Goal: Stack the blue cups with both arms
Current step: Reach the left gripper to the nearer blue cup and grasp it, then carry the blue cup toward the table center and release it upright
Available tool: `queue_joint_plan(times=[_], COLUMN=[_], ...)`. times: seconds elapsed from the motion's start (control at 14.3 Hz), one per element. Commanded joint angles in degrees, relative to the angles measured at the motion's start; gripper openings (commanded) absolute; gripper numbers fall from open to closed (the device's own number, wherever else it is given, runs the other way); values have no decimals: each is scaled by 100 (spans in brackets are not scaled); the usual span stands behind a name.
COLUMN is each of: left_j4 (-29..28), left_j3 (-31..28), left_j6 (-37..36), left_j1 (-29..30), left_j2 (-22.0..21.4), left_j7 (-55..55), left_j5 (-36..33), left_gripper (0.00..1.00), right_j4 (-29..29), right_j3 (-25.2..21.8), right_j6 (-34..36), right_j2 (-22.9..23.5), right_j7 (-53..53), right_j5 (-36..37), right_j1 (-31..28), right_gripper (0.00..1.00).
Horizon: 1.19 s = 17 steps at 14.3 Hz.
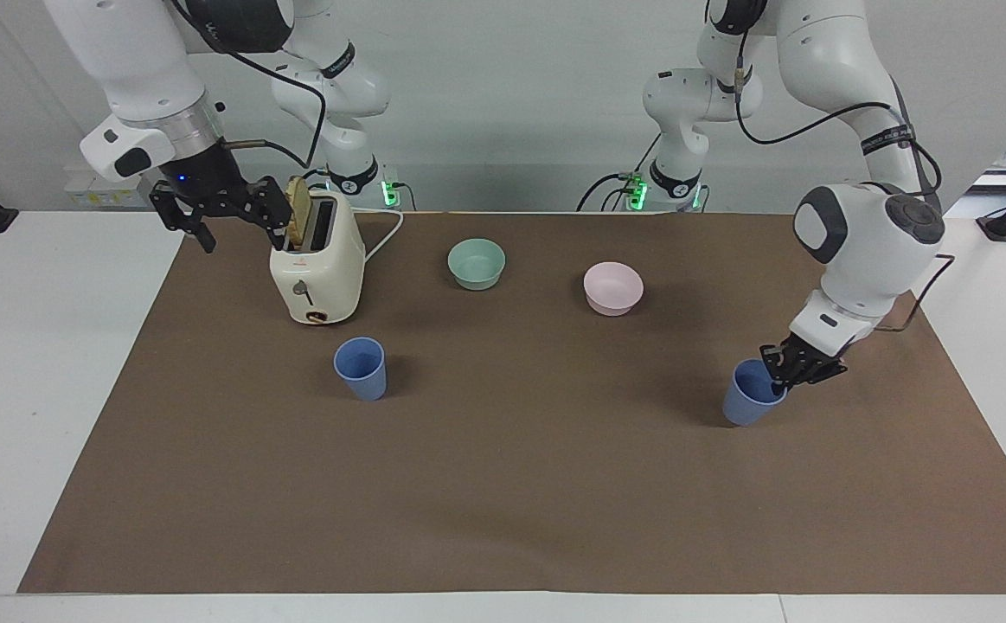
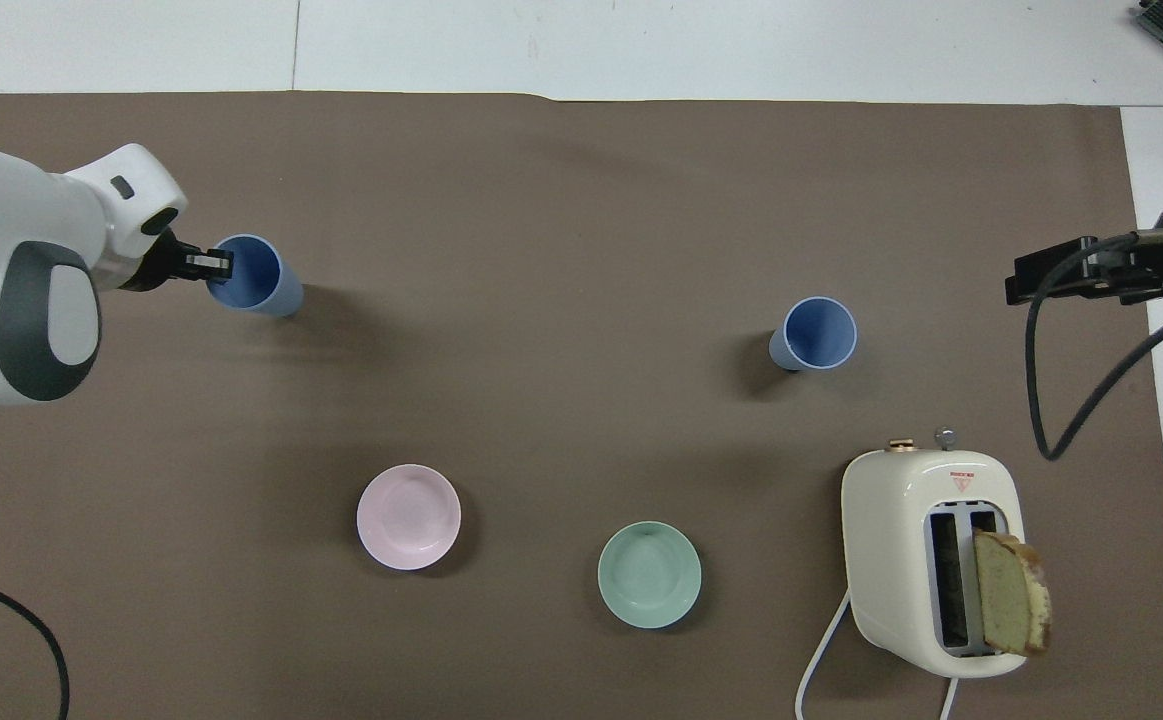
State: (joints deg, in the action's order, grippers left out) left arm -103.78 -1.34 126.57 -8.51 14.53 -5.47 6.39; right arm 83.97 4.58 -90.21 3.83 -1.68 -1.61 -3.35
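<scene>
Facing view, from the robots' end outward: the right gripper (image 1: 230, 214) waits in the air beside the toaster (image 1: 317, 266), jaws spread wide and empty. A green bowl (image 1: 477, 262) and a pink bowl (image 1: 613, 287) sit near the robots. Farther out stand the two cups, well apart. One cup (image 1: 362, 368) stands just beyond the toaster, untouched. The other cup (image 1: 752, 393) is at the left arm's end, tilted, with the left gripper (image 1: 781, 378) pinched shut on its rim, one finger inside. Nothing is stacked yet; judging by this, one cup is only just gripped, and carrying it over and nesting it remain.
</scene>
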Motion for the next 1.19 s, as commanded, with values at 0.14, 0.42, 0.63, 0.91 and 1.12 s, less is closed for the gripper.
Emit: queue_joint_plan(times=[0.14, 0.42, 0.63, 0.91, 1.12], left_j4=[-213, -511, -723, -600, -538], left_j3=[-77, -68, -59, -77, -121], left_j6=[-27, 296, 685, 659, 554], left_j1=[-1353, -2092, -2217, -2173, -1989], left_j2=[-196, -213, -222, -196, -423], left_j7=[1363, 1601, 1804, 1673, 1585], left_j5=[21, 21, 29, 12, -6], left_gripper=[0, 0, 42, 100, 100], right_j4=[189, 198, 207, 207, 181], right_j3=[17, 8, 8, 17, 8], right_j6=[-129, -129, -129, -129, -129], right_j2=[-137, -137, -146, -146, -137], right_j7=[88, 89, 89, 89, 89], right_j5=[-41, -41, -41, -41, -41], right_j1=[-43, -43, -43, -17, -51], right_gripper=[100, 100, 100, 100, 100])
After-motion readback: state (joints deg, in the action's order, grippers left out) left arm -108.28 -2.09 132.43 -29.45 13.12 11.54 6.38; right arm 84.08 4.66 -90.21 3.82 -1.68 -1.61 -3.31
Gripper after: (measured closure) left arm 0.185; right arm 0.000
